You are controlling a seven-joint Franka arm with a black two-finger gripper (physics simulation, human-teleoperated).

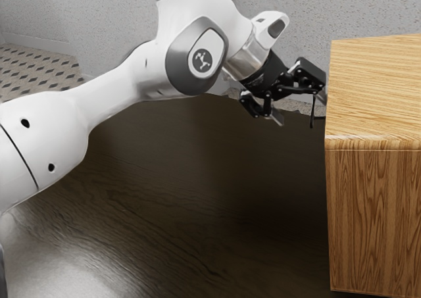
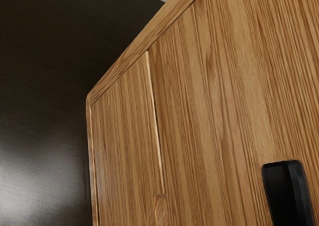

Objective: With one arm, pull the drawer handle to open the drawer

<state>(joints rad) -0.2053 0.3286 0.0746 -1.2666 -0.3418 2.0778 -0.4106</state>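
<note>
Reaching toward the exterior view's right, the white arm [image 1: 131, 94] holds its black gripper [image 1: 299, 106] close against the front of the wooden cabinet [image 1: 375, 179]. The fingers stand spread apart and clamp nothing. The drawer handle [image 1: 312, 114], a thin dark bar standing a little off the cabinet's front near its top edge, sits just beside the fingertips. Whether either finger touches it cannot be told.

Judging by this, the task is at its approach stage. The hand is at the handle, but the grasp is not yet made and the pull is not yet begun. No drawer juts out from the cabinet's front in the exterior view. In the wrist view the panels on either side of the pale seam [image 2: 155, 131] look flush, so the drawer appears shut. What remains is closing on the bar and drawing it straight out, away from the cabinet.

The cabinet is a plain box with softly rounded corners, veneered in warm, glossy, straight-grained oak-like wood. The wide panel [image 2: 234, 96] beside the seam is probably the drawer front. A black, smooth, round-cornered block [image 2: 288, 193] shows against it, most likely the handle's end, though that is not certain. The table [image 1: 197, 212] is dark, polished wood with soft reflections.
</note>
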